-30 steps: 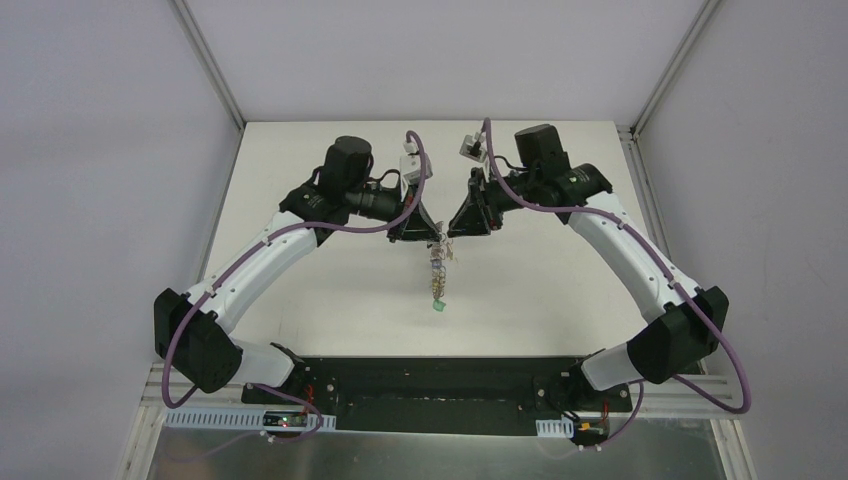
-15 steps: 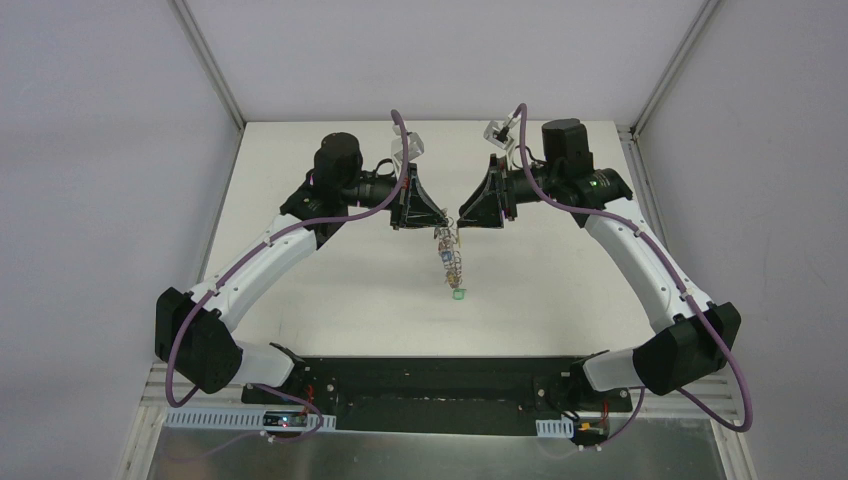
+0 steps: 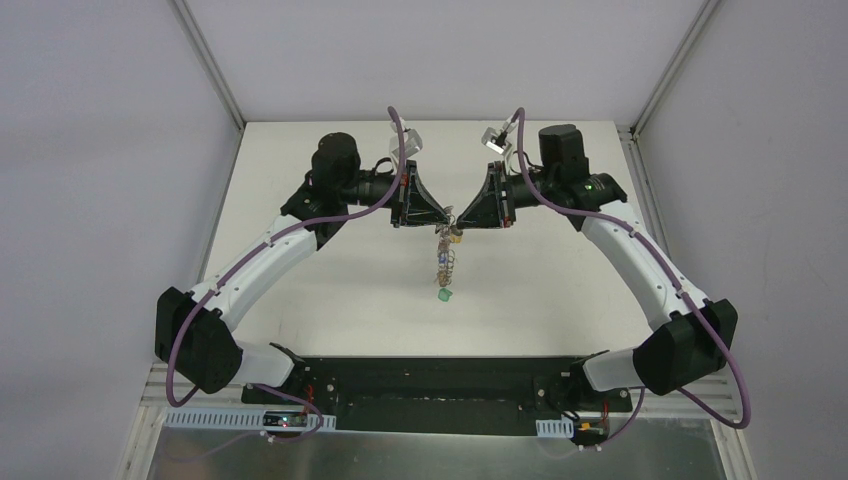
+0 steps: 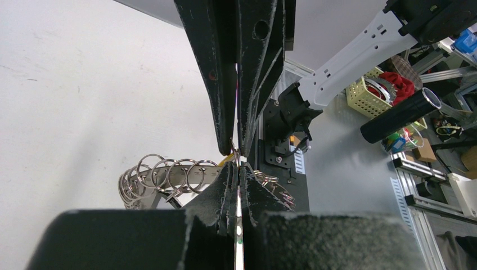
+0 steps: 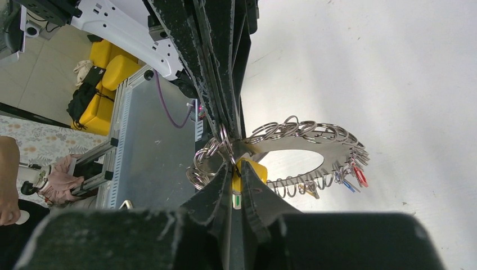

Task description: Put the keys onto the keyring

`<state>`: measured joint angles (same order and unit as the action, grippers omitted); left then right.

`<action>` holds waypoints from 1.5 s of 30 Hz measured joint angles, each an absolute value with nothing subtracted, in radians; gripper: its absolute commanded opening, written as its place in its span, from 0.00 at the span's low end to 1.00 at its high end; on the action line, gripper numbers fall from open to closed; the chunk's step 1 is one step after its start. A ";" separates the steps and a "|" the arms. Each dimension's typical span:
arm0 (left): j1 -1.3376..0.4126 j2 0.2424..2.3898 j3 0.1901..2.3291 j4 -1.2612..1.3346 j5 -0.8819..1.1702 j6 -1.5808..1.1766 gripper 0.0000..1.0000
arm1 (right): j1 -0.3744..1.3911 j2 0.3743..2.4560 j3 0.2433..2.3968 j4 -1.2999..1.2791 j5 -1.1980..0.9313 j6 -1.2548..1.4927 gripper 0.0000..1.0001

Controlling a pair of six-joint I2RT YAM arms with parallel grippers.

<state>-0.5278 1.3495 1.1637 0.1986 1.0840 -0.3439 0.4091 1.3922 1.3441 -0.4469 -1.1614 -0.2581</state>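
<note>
The large flat grey metal keyring [image 5: 315, 143] hangs from the spot where my two grippers meet tip to tip, over the middle of the white desk [image 3: 540, 300], slightly to the far side. From above the keyring [image 3: 445, 262] shows edge-on, a thin fringed strip dangling from the tips, with a tiny green-headed key [image 3: 443, 296] at its lowest point. I cannot tell whether that key touches the desk.

Small silver wire loops [image 5: 292, 128] crowd the ring's outer rim. On the side away from my fingers, a red-headed key [image 5: 358, 175] and a blue-headed key [image 5: 346, 184] hang close together.

My left gripper [image 4: 237, 169] is closed tight on the keyring [image 4: 205, 171], whose band runs straight into its pressed-together tips, with more loops [image 4: 163, 171] fanned out to the left.

My right gripper [image 5: 236, 169] is narrow, only a slit between the fingers. A yellow-headed key [image 5: 253, 167] shows in that slit and bulges out at the tips, so I am pinching it right against the ring's rim.

In the overhead view my left gripper [image 3: 441, 222] reaches in from the left and my right gripper [image 3: 460, 218] from the right. Both lie roughly level, and their points are just about touching above the ring.
</note>
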 measured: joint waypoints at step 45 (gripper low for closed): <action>-0.515 1.350 1.118 0.290 1.092 -0.408 0.00 | 0.408 1.381 1.388 -0.467 -1.156 -0.269 0.49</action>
<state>-0.5152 1.3499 1.1175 0.2901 1.0924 -0.4076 0.4080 1.3808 1.3884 -0.4675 -1.1557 -0.2687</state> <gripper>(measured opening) 0.009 0.472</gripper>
